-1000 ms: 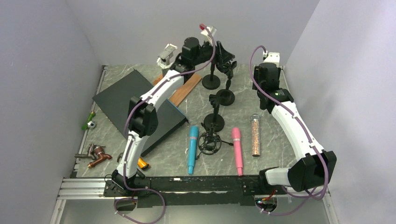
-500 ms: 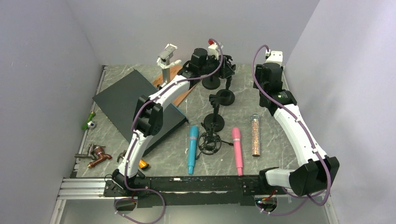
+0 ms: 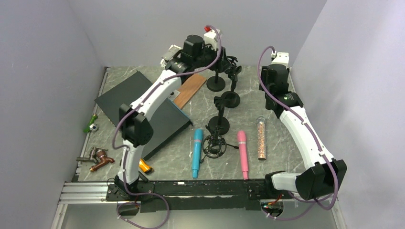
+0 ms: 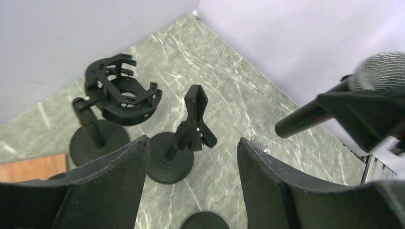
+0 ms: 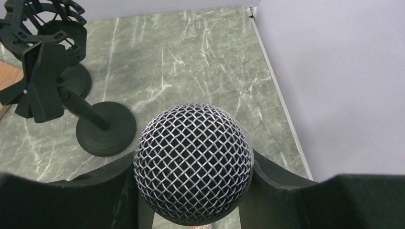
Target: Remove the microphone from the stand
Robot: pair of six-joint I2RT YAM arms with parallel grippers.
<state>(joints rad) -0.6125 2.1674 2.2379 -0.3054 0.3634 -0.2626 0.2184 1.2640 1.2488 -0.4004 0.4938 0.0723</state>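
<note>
Black microphone with a silver mesh head point(image 5: 193, 162) is clamped in the right gripper's point(image 5: 193, 191) jaws above the grey-green marbled surface point(image 5: 191, 57), near the back right corner — the left gripper's point(image 4: 191, 186) jaws hang apart over two black round-based stands point(image 4: 181, 138).

Silver-mesh microphone point(image 5: 193, 162) (grey-green, white-veined table point(image 5: 191, 47))
</note>
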